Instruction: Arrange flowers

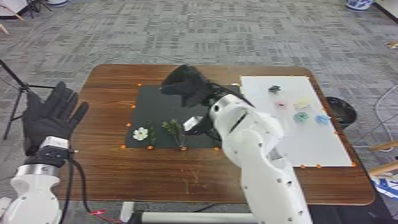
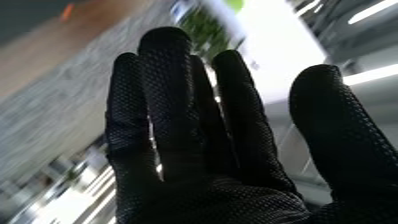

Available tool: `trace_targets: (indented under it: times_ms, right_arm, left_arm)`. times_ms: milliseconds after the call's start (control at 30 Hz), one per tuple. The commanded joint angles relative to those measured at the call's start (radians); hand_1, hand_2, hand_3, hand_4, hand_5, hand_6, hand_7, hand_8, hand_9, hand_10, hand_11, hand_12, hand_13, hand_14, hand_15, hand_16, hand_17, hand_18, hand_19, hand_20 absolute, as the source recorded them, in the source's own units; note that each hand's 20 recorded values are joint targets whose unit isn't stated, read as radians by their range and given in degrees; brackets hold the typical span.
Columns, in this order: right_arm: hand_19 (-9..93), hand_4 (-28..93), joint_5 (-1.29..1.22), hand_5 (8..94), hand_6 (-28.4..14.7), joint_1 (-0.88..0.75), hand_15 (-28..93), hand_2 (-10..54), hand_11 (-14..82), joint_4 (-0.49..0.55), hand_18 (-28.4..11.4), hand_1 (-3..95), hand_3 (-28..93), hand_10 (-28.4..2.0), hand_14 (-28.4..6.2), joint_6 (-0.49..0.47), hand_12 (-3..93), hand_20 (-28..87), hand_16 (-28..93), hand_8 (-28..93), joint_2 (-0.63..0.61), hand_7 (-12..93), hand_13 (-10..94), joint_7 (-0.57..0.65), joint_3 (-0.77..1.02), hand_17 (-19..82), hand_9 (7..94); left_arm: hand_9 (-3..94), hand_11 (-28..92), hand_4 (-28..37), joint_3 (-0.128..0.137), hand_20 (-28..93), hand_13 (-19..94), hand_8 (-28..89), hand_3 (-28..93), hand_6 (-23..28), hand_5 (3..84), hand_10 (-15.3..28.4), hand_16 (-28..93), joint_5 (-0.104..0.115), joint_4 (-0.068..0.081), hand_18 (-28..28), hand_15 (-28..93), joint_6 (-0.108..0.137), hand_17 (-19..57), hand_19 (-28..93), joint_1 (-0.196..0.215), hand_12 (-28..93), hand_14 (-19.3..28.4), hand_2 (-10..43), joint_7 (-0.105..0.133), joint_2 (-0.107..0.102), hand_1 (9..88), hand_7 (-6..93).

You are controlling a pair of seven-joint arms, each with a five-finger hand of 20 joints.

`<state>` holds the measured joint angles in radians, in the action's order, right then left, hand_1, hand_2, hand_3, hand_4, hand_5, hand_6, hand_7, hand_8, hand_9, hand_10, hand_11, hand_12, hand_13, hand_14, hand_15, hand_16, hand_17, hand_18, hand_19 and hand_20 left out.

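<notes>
My right hand (image 1: 186,87) is over the upper part of the black mat (image 1: 151,107), its arm crossing the table's middle. In the right wrist view, my right hand (image 2: 191,135) has straight fingers and a thumb held apart, with nothing held. My left hand (image 1: 55,112) stays beyond the table's left edge, fingers straight. On the mat's lower part lie a white flower (image 1: 140,133) and green stems (image 1: 172,128). Small flower heads, among them a pink one (image 1: 281,104), a teal one (image 1: 300,117) and a blue one (image 1: 322,119), rest on the white board (image 1: 311,145).
Orange markers line the edges of mat and board. A dark bin (image 1: 340,111) stands on the floor past the table's right edge, and a tripod (image 1: 19,90) stands at the left. The brown wooden table (image 1: 107,172) extends in front of the mat.
</notes>
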<state>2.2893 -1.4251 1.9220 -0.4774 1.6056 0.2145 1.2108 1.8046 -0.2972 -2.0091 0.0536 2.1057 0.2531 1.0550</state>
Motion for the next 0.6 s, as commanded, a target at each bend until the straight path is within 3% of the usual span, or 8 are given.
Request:
trace_targets:
  times_ms: [33,100,167,233,400,467,533,600]
  right_arm:
    - [64,-22,-0.062,57.7,-7.3,0.083,50,6.4,8.7,-0.014,-20.1,29.5,74,-18.5,-13.2,0.019,13.0,14,22,-10,-0.163,10,65,0.147,0.240,27,55.2]
    - [63,-21,-0.068,56.3,-7.6,0.069,47,5.9,8.4,0.002,-20.0,29.1,74,-19.1,-14.0,0.032,13.2,13,21,-10,-0.208,10,62,0.172,0.277,26,53.9]
    - [63,-21,-0.031,55.4,-8.0,0.057,44,5.4,8.2,0.007,-20.2,28.9,74,-19.2,-14.8,0.027,13.2,12,19,-9,-0.255,9,59,0.174,0.305,25,52.7]
    - [63,-21,0.004,54.2,-8.1,0.047,41,4.7,7.7,0.003,-20.4,28.5,74,-19.5,-16.1,0.014,13.3,12,18,-9,-0.300,9,55,0.185,0.322,24,51.2]
    - [61,-21,0.034,52.4,-7.8,-0.012,35,2.5,7.4,0.017,-20.2,29.5,74,-18.4,-18.3,-0.037,13.6,10,15,-9,-0.381,9,45,0.182,0.398,21,49.3]
    - [60,-22,0.069,52.7,-6.8,-0.065,33,1.9,7.7,0.038,-20.0,32.2,75,-16.2,-17.8,0.011,13.5,9,13,-9,-0.411,9,43,0.169,0.419,20,49.6]
    - [60,-22,0.130,53.5,-5.8,-0.103,33,0.5,8.1,0.052,-19.7,34.3,76,-15.1,-17.1,-0.014,13.4,9,13,-10,-0.429,10,43,0.140,0.443,20,50.4]
    - [60,-23,0.187,53.5,-5.7,-0.128,32,-1.1,8.0,0.054,-19.6,35.5,76,-14.6,-16.7,-0.039,13.2,9,13,-10,-0.447,11,43,0.116,0.454,20,50.4]
  left_arm:
    - [15.1,9,-28.3,-0.051,5,10,-8,54,7.8,33.0,9.0,-5,-0.009,-0.004,9.6,4,0.078,-7.8,30,-0.023,5,4.9,17.6,0.010,-0.009,29.0,4.2]
    - [13.1,9,-28.3,-0.074,5,9,-8,55,7.8,32.3,8.6,-5,-0.018,-0.004,8.8,3,0.114,-7.9,30,-0.041,4,4.2,18.1,0.049,-0.020,28.6,4.3]
    - [12.3,9,-28.3,-0.081,5,8,-8,56,7.9,32.0,8.3,-4,-0.016,0.001,8.2,3,0.116,-7.9,29,-0.055,4,4.0,18.2,0.055,-0.030,27.9,4.4]
    - [11.9,9,-28.3,-0.077,5,8,-8,57,7.9,31.9,8.1,-4,-0.008,-0.002,7.9,3,0.116,-7.9,29,-0.056,4,3.7,18.2,0.053,-0.040,27.6,4.5]
    - [13.7,11,-28.3,-0.103,5,9,-8,57,7.7,32.0,8.9,-4,-0.010,0.009,7.9,3,0.090,-7.7,28,-0.107,3,4.1,18.2,0.045,-0.073,27.8,5.0]
    - [16.0,11,-28.3,-0.110,5,10,-8,57,7.6,32.7,9.7,-4,-0.028,0.016,7.9,4,0.081,-7.5,28,-0.130,3,4.7,18.2,0.026,-0.080,27.9,5.4]
    - [20.3,13,-28.3,-0.112,5,13,-8,58,7.7,34.1,11.0,-4,-0.052,0.023,8.3,5,0.064,-7.2,29,-0.150,3,6.2,18.2,0.005,-0.091,27.5,5.5]
    - [24.3,14,-28.3,-0.117,5,16,-8,58,8.1,36.0,12.3,-5,-0.072,0.027,8.8,8,0.062,-7.1,30,-0.170,3,7.7,18.3,-0.004,-0.104,27.0,5.7]
